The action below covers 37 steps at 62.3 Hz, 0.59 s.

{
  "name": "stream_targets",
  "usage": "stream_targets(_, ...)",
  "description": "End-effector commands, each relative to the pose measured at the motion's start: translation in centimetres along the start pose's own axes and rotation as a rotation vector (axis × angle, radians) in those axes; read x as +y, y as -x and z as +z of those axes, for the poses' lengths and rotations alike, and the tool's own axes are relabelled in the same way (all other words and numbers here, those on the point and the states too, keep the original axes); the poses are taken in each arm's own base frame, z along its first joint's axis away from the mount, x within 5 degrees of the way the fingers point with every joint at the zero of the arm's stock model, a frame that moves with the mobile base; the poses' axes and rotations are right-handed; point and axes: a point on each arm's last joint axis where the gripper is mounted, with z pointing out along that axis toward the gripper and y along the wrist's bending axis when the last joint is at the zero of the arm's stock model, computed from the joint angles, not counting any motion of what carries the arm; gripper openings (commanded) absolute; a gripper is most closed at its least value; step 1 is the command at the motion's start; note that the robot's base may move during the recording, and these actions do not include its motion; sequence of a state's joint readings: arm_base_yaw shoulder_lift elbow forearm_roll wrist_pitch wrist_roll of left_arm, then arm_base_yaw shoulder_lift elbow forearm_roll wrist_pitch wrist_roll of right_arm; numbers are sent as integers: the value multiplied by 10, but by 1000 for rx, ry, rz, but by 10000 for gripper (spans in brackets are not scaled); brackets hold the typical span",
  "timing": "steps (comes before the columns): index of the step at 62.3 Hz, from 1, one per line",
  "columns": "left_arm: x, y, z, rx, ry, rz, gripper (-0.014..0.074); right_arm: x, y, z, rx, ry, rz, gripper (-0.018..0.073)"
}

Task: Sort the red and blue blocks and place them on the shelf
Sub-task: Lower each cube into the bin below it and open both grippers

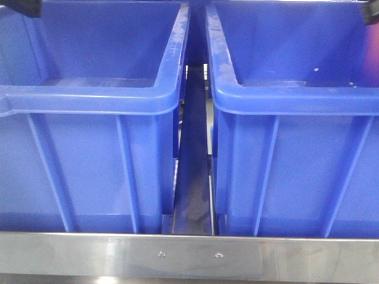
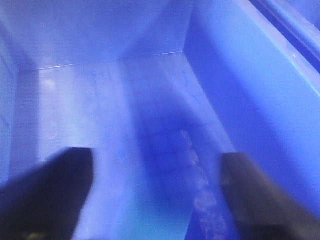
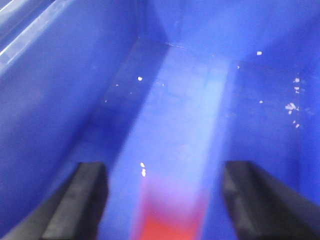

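In the right wrist view, the red block (image 3: 167, 227) shows as a blurred red patch at the bottom edge, low in a blue bin (image 3: 60, 100). It lies between the wide-apart fingers of my right gripper (image 3: 165, 169), which is open and not touching it. My left gripper (image 2: 157, 157) is also open, inside the other blue bin (image 2: 240, 90). A paler blue blur (image 2: 150, 220) lies low between its fingers; I cannot tell whether it is the blue block. The shelf's brushed-metal front rail (image 1: 189, 255), with two screws, runs along the bottom of the front view.
Two large blue bins (image 1: 89, 171) (image 1: 296, 171) stand side by side on the shelf, with a narrow gap (image 1: 192, 177) between them. Dark arm parts (image 1: 21, 7) (image 1: 370, 12) show at the top corners. White specks (image 3: 292, 106) dot the right bin's floor.
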State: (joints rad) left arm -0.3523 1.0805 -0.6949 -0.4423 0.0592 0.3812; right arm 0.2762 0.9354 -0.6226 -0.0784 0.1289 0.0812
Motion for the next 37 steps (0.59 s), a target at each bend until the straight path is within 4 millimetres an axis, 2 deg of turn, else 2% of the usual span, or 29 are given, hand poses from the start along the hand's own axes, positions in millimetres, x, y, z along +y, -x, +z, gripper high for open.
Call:
stream_targets(1,-1,20,-5,-112,14,-12,577,1,20,-5,-112,2,-53,603)
stream_targets(8,-1,20,-6,-114,13,-12,513,0,20,-6,-106,-1,-63,603)
stream_targets(15,-1,24,-13,-138,12,-12,414,0,21,-12,-119,-2,-61,603)
stream_targets(23,0,31,-28,-192,14,-13,253,0,24,-24,-140,-6,-57,554)
stream_targets(27,-1,35,-37,-226,12,-9,153,-1,24,-30,-137,-9,-57,480)
stream_targets(29,-1,37,-42,-241,12,-2,113,-1,24,-34,-142,-11,-56,412)
stream_targets(32,-2,40,-49,-265,11,9,132,-1,24,-39,-137,-14,-56,311)
stream_targets(37,-2,43,-60,-297,6,12,129,-2,23,-50,-135,-19,-53,75)
